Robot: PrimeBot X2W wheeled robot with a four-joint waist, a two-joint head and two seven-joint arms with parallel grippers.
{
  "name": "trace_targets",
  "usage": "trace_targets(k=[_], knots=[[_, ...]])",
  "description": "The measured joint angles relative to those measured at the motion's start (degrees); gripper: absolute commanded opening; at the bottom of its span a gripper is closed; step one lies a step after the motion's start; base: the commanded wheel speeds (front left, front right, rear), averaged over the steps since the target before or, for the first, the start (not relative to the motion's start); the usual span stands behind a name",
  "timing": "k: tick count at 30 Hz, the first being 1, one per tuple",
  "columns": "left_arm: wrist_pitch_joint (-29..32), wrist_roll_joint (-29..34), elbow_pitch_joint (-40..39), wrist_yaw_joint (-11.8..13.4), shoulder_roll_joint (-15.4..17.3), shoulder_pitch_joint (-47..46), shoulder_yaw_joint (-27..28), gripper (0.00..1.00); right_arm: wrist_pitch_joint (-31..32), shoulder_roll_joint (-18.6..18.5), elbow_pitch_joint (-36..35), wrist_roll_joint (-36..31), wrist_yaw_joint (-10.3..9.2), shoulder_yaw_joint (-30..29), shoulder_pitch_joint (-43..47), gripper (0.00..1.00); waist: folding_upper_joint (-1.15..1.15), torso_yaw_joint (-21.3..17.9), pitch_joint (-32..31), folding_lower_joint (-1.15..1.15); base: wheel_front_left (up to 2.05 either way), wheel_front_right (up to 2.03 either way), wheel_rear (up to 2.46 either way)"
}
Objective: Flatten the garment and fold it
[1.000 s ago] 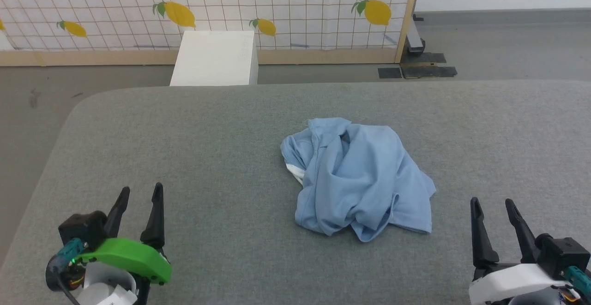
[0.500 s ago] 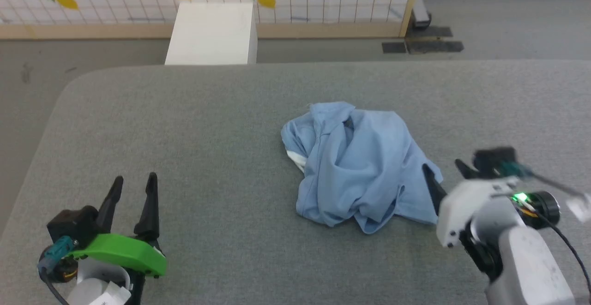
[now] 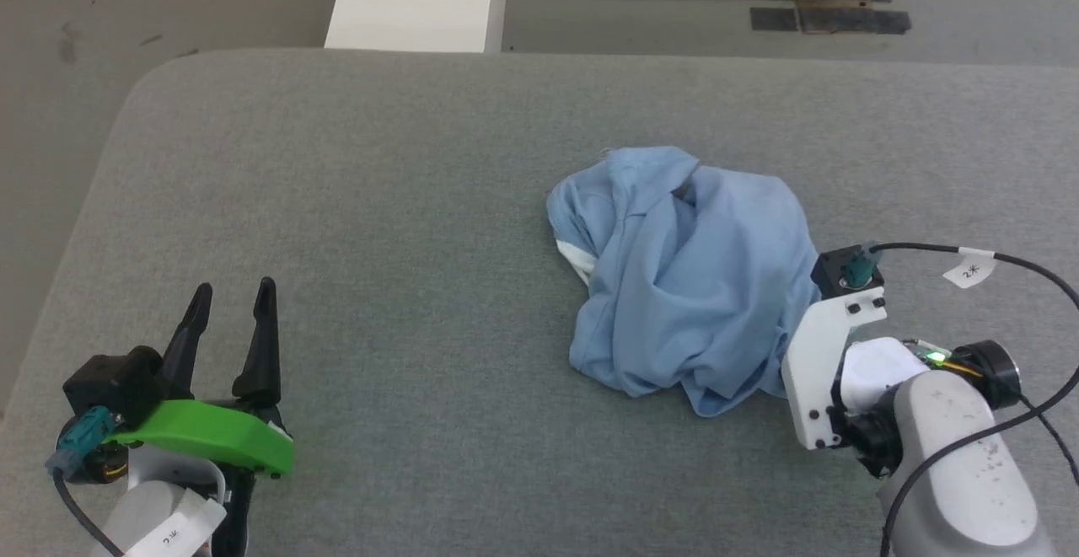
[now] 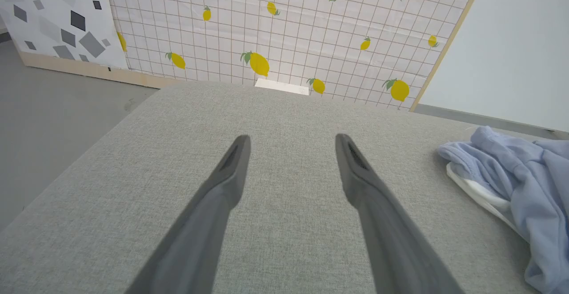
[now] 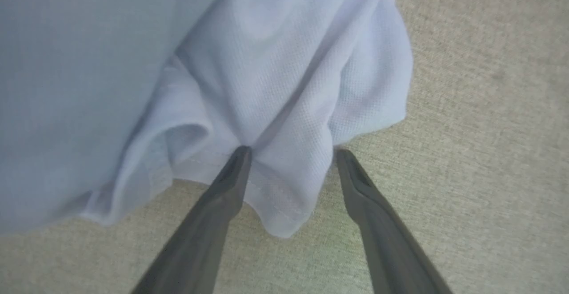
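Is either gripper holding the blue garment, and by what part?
Nothing is held. The right gripper is open astride a hemmed edge of the garment; the left gripper is open over bare cushion.

Garment (image 4: 524, 196) cut by left-wrist view edge.
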Motion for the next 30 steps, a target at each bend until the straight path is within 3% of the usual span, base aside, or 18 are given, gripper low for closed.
trace_targets(k=[2,3,5,10,15,22,30], knots=[[0.0,0.02,0.1,-0.4,-0.22,0.0,0.14,1.0,0.9,-0.37,-0.73,0.62,-0.01,0.43,0.23,1.0,0.0,0.33,0.47,0.0,0.0,0.0,0.0],[0.0,0.11,0.18,-0.42,-0.37,-0.01,0.24,1.0,1.12,-0.48,-1.08,1.0,-0.01,0.48,0.24,0.48,0.0,0.42,0.61,0.0,0.0,0.0,0.0],[0.0,0.19,0.43,-0.46,-0.63,-0.01,0.38,1.0,1.03,-0.53,-1.59,1.51,-0.01,0.81,0.29,0.0,0.0,0.33,0.61,0.0,0.0,0.0,0.0],[0.0,0.43,1.18,-0.96,-1.2,0.01,0.69,1.0,-3.54,0.26,-3.93,3.14,0.01,-0.93,1.31,0.0,0.0,-0.17,-0.34,0.0,0.0,0.0,0.0],[0.0,0.6,1.83,-1.13,-2.12,0.12,0.78,1.0,-9.51,0.19,-11.03,4.55,0.01,-7.4,1.54,0.0,0.0,-0.87,-2.24,0.0,0.0,0.0,0.0],[0.0,1.58,2.23,-1.13,-2.82,0.96,0.49,1.0,-8.51,0.0,-18.25,5.52,0.01,-17.47,13.07,0.0,0.0,-2.37,-4.96,0.0,0.0,0.0,0.0],[0.0,1.56,2.72,-1.13,-3.67,1.27,-0.14,1.0,-9.66,0.15,-14.3,14.54,0.01,-15.0,22.91,0.0,0.0,-4.1,-6.13,0.0,0.0,0.0,0.0]])
